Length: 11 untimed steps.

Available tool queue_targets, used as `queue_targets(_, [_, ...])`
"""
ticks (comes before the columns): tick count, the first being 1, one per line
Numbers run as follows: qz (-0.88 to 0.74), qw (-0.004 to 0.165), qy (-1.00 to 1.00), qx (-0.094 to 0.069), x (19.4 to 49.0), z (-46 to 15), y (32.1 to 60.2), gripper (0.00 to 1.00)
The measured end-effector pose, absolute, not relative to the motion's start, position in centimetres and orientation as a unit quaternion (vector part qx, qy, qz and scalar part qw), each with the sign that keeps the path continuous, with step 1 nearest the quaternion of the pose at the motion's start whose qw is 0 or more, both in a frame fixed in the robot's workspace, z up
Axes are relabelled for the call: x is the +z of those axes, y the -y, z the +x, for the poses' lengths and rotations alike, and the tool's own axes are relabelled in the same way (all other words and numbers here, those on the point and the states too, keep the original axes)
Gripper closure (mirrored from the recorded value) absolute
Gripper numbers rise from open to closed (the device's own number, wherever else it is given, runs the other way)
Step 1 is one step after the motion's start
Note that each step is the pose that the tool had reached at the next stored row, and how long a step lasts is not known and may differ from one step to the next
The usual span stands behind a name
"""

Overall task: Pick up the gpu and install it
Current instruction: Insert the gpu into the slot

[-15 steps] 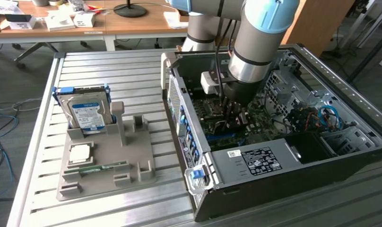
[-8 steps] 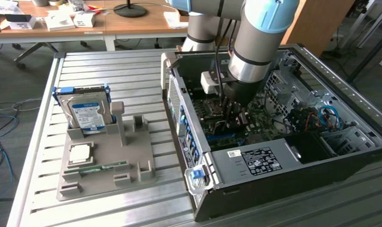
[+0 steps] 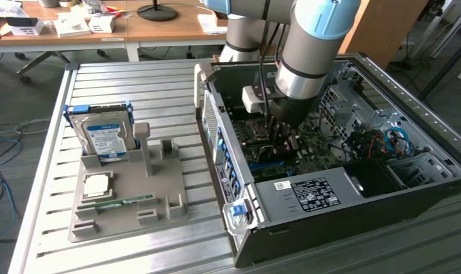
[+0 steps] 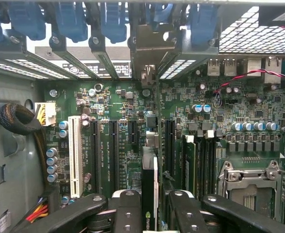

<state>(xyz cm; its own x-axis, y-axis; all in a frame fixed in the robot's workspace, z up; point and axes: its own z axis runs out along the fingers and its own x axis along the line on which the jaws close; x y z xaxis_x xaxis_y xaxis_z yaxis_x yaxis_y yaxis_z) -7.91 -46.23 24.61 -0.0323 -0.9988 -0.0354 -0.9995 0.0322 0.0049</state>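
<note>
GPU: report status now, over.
Gripper shut on gpu. Gpu edge-on over motherboard slots; seating not visible. Memory slots close alongside.

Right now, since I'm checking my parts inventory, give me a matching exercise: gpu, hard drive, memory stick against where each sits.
Things: 1 gpu; 2 hard drive; 3 memory stick.
Places: A standing on its long edge in the grey holder; B between the jaws, edge-on over the motherboard; C standing on end in the grey holder.
Pairs: 1-B, 2-C, 3-A.
</note>
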Motion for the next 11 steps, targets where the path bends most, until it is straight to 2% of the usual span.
queue_targets(11, [-0.695, 0.011, -0.719, 0.014, 24.60, -7.96, 46.20, 0.73])
